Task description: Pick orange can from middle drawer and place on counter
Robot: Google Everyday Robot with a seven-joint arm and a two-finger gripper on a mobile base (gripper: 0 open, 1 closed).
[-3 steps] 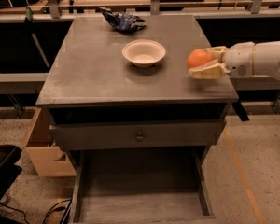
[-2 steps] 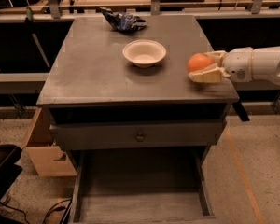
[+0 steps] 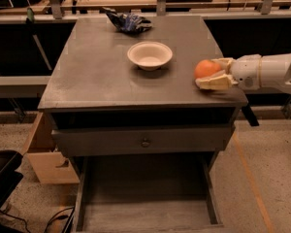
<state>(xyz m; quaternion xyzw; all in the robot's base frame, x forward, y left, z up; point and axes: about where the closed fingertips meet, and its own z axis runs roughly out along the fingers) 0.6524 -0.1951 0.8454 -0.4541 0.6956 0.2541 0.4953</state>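
The orange can, a small round orange ball-like thing, sits between the fingers of my gripper over the right edge of the counter. The gripper comes in from the right on a white arm and is opening around it. I cannot tell whether the can rests on the counter or hangs just above it. The middle drawer is pulled out below, its plank floor bare.
A white bowl stands at the counter's middle. A crumpled blue bag lies at the back. A closed drawer front with a round knob is above the open drawer. A cardboard box stands at the cabinet's left.
The gripper with the orange can has shifted slightly left and down toward the counter's right edge. Nothing else has moved.
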